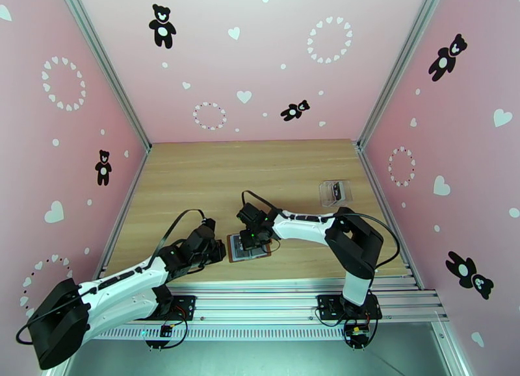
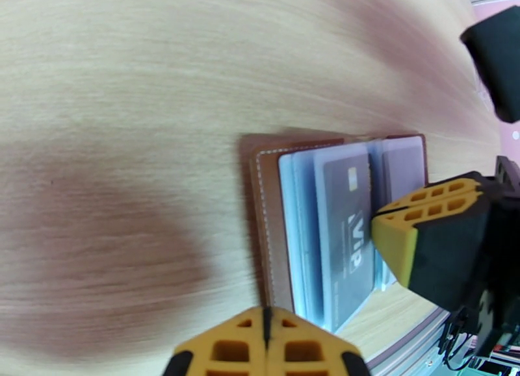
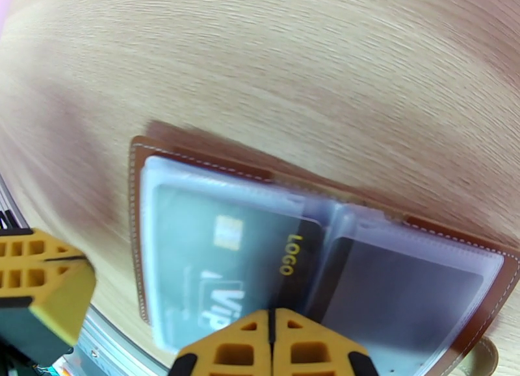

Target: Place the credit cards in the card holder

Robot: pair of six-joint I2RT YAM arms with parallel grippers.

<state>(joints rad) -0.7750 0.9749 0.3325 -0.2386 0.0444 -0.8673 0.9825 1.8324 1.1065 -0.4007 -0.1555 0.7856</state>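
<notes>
Table: pale wood table (image 1: 214,176), pink walls printed with bears and hearts on three sides.
Card holder: brown leather card holder (image 1: 249,250) lies open and flat near the table's front edge, between the two arms. White stitching runs along its border, and the greyish see-through pockets face up.
VIP card: dark VIP card (image 3: 214,254) with a gold chip and pale "VIP" print sits in the pocket on the half towards the left arm. The strip with yellow "LOGO" print, next to the fold, looks darker than the rest of it.
Second card: a dark second card (image 3: 403,293) shows through the pocket on the other half.
Left gripper: left gripper (image 2: 266,313) is low at the card holder's left edge, jaws pressed together with nothing between them. Whether a tip touches the leather, cannot tell.
Right gripper: right gripper (image 3: 273,315) hangs over the middle of the open card holder near the fold, jaws closed tip to tip and empty.
Clear plastic box: clear plastic box (image 1: 335,192) stands well apart, towards the right back of the table, with something dark inside.
</notes>
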